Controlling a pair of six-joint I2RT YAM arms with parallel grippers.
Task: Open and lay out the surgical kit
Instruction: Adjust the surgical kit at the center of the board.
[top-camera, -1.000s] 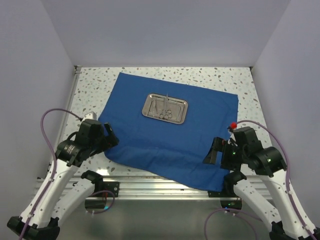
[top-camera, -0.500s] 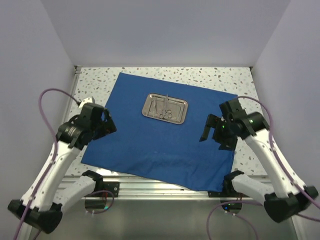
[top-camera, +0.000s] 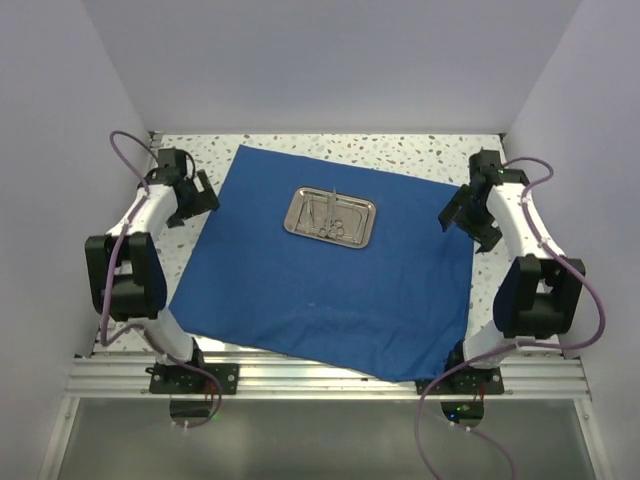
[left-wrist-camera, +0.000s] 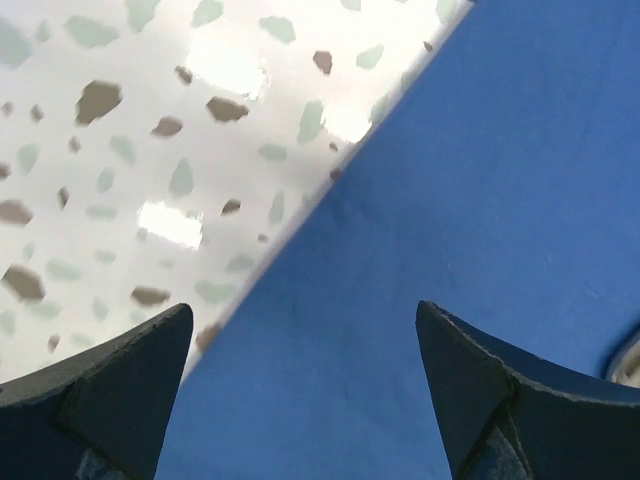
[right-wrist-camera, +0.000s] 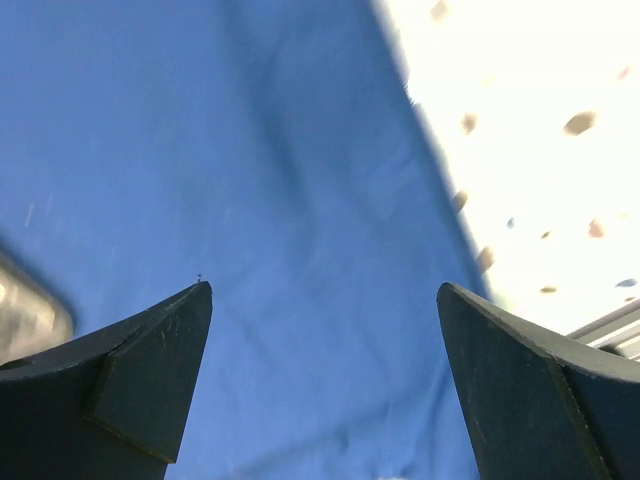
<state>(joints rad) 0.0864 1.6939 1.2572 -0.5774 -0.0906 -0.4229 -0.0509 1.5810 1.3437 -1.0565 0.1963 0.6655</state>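
A white desk (top-camera: 420, 150) flecked with grey and brown chips fills the floor of a small booth with plain pale grey walls (top-camera: 320, 60) on three sides. A metal rail (top-camera: 320, 375) runs along the near edge.

A royal-blue cloth (top-camera: 330, 290) lies spread flat over most of the desk as one large sheet, its near corner hanging over the rail. A small rectangular steel tray (top-camera: 330, 217) rests on the cloth's far half, near the middle. Slim silver instruments (top-camera: 331, 213) lie inside the tray, too small to tell apart.

The left tool (top-camera: 195, 203) hangs over the cloth's far left edge. The right tool (top-camera: 468, 225) hangs over the far right edge. Both are released, fingers spread wide with nothing between them. Purple cables (top-camera: 125, 150) loop from each arm.

The overhead view alone shows the tray, the walls and the whole sheet. The left wrist view adds close detail: between the left tool's dark fingers (left-wrist-camera: 110, 400), the cloth's edge runs diagonally across the speckled desk, with bright glare patches. The right wrist view shows soft creases in the cloth between the spread fingers (right-wrist-camera: 540, 390), the cloth's edge against washed-out desk, and a blurred steel shape (right-wrist-camera: 20, 310) at the left border.
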